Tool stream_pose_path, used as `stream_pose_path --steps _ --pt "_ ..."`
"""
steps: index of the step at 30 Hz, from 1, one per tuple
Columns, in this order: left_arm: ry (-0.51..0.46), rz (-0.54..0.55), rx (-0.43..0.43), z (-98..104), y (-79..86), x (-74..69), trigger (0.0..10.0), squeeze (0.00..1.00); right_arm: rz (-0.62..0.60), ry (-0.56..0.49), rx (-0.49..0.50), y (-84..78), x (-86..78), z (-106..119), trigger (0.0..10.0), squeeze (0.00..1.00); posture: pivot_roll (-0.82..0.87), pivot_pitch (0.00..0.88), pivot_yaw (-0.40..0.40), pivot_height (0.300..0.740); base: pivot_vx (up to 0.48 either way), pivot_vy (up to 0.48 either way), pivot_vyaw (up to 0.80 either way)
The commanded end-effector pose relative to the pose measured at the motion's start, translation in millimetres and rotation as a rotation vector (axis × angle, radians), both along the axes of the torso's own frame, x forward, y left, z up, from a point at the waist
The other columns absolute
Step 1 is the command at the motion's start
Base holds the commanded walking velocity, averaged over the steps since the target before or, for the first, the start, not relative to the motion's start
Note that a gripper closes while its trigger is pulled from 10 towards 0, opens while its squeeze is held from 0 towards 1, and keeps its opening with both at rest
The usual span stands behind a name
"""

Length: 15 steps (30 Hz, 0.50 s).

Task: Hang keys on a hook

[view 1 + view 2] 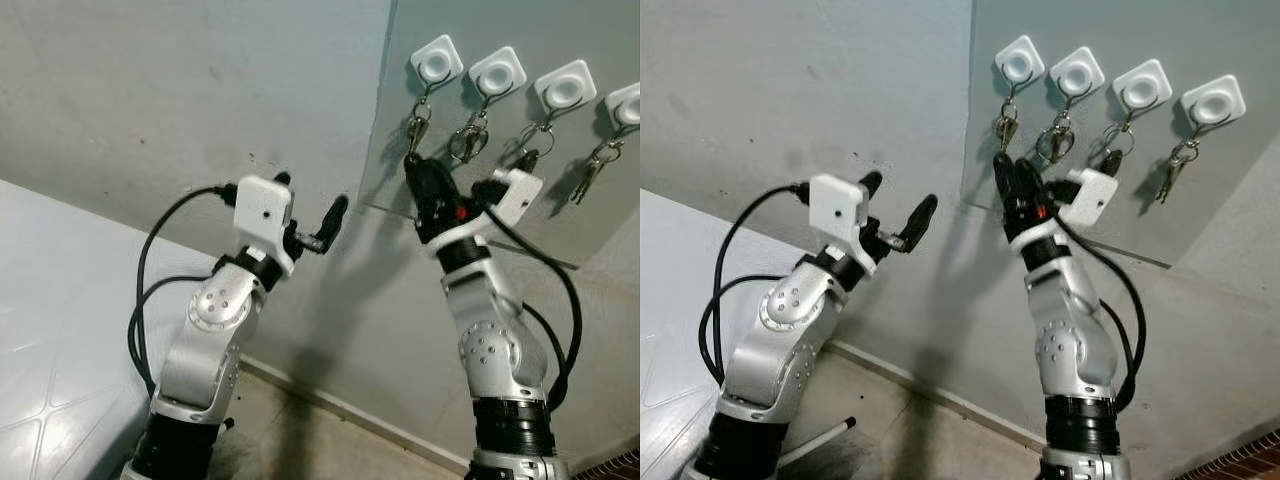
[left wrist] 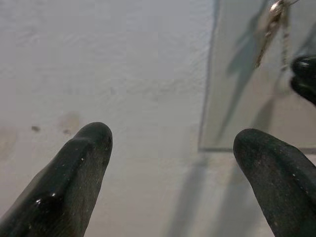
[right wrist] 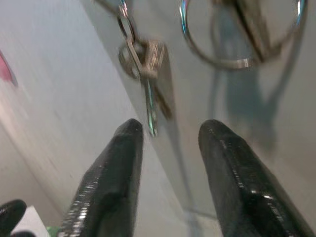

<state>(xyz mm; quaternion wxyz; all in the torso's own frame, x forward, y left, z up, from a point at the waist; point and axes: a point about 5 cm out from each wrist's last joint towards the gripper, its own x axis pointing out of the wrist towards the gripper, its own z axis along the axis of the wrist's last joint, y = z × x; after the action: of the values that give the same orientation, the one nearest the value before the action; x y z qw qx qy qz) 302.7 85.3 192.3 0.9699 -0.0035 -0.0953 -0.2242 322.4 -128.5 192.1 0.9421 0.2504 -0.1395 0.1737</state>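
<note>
With four white hooks (image 1: 437, 60) in a row on the grey panel (image 1: 1080, 120), each already carries keys. Right pincer (image 3: 170, 129) is raised to the panel just under the first key set (image 3: 148, 61), fingers parted, nothing between them; the key tip hangs just above the gap, near one finger (image 3: 118, 163). Second ring of keys (image 3: 242, 34) hangs beside it. Left pincer (image 2: 173, 148) is held up near the bare wall (image 1: 150, 100), beside the panel's edge, well apart from the keys, fingers spread wide and holding nothing.
</note>
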Motion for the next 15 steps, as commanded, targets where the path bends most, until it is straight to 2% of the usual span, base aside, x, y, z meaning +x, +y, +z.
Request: stream_pose_path --steps 1,3,4,8,10,11,14,15 --pt "0.046 0.062 0.009 -15 8.3 3.0 10.0 0.00 -0.006 0.036 -0.065 -0.3 -4.6 -20 10.0 1.00 0.01 0.000 -0.003 0.732 0.000 0.000 0.00" --pt "0.097 0.127 0.028 -33 16.6 6.1 10.0 0.00 -0.035 0.115 -0.103 -5.9 -8.8 -49 10.0 1.00 0.00 0.000 0.003 0.732 0.000 0.000 0.00" --pt "0.097 0.127 0.028 -33 16.6 6.1 10.0 0.00 -0.035 0.115 -0.103 -5.9 -8.8 -49 10.0 1.00 0.00 0.000 0.003 0.732 0.000 0.000 0.00" --pt "0.166 0.178 0.055 -57 23.6 8.6 10.0 0.00 -0.048 0.207 -0.143 -10.1 -15.5 -82 10.0 1.00 0.00 0.000 0.003 0.732 0.000 0.000 0.00" --pt "0.178 0.183 0.065 -62 24.6 8.6 10.0 0.00 -0.052 0.223 -0.155 -10.9 -16.6 -87 10.0 1.00 0.00 0.000 0.002 0.732 0.000 0.000 0.00" --pt "0.205 0.197 0.088 -75 26.6 8.2 10.0 0.00 -0.062 0.247 -0.191 -12.8 -19.2 -98 10.0 1.00 0.00 0.000 0.002 0.732 0.000 0.000 0.00" --pt "0.234 0.202 0.120 -91 28.1 6.4 10.0 0.00 -0.075 0.272 -0.224 -15.4 -22.2 -110 10.0 1.00 0.00 0.000 0.001 0.732 0.000 0.000 0.00" --pt "0.263 0.202 0.145 -104 28.0 3.9 10.0 0.00 -0.082 0.284 -0.255 -17.1 -24.7 -119 10.0 1.00 0.00 0.000 0.000 0.732 0.000 0.000 0.00"
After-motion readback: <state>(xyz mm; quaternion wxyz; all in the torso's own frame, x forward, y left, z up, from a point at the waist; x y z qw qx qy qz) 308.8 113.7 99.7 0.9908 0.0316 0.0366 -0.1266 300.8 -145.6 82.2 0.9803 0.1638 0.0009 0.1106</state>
